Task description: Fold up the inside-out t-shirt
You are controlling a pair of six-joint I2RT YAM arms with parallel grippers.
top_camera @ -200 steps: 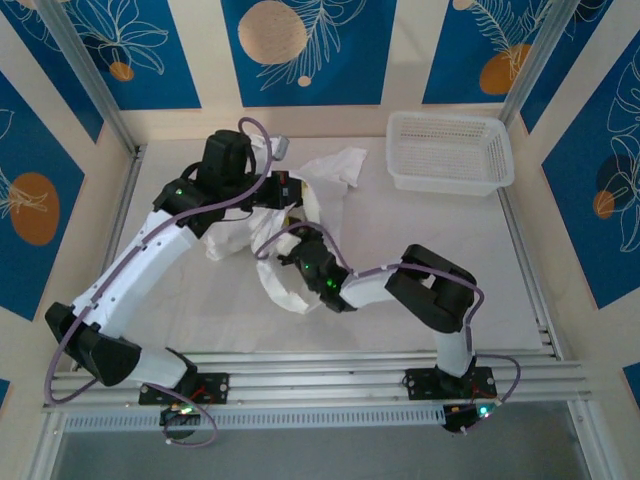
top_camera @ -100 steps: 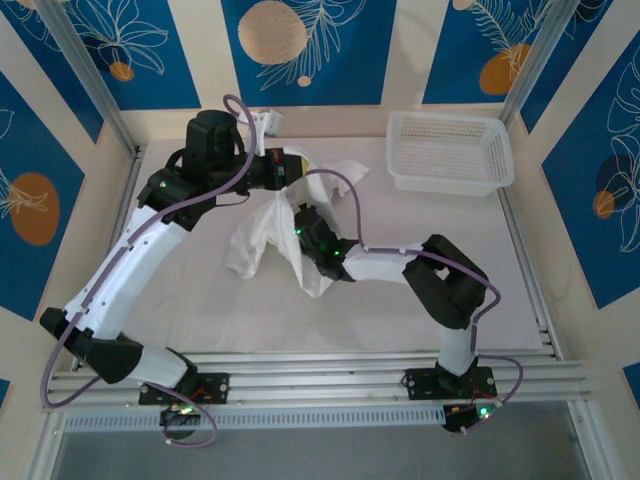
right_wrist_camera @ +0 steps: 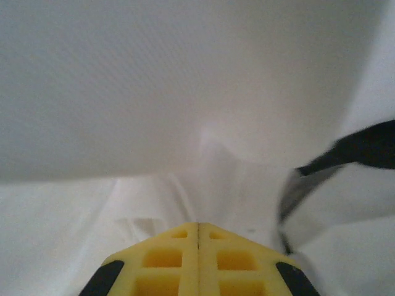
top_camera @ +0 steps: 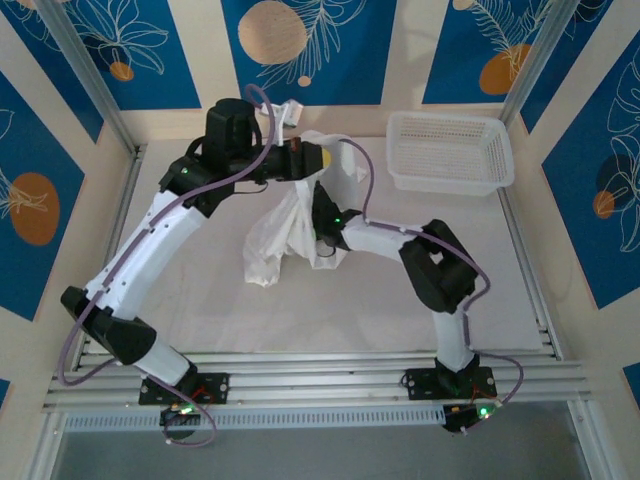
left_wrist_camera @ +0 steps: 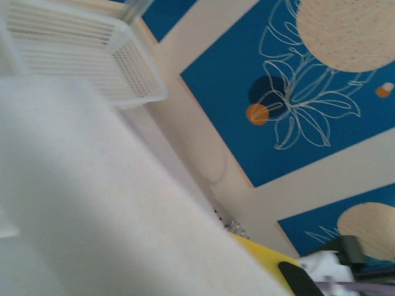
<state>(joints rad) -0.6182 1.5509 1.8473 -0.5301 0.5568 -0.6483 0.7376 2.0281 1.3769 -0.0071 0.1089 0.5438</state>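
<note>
You see the left end effector (top_camera: 318, 158) clamped on the inside-out t-shirt (top_camera: 272, 235), holding it above the tabletop (top_camera: 400, 300) near the middle of the far edge, with the white cloth hanging in a loose bunch toward the centre. The right end effector (right_wrist_camera: 197, 227), fingers pressed together on a fold of the same cloth, sits just beside it. A white mesh basket (top_camera: 448, 118) stands in the far right corner.

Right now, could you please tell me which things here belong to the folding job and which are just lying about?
Part of the job: t-shirt, left gripper, right gripper.
Just lying about: basket, at the far right of the table.
</note>
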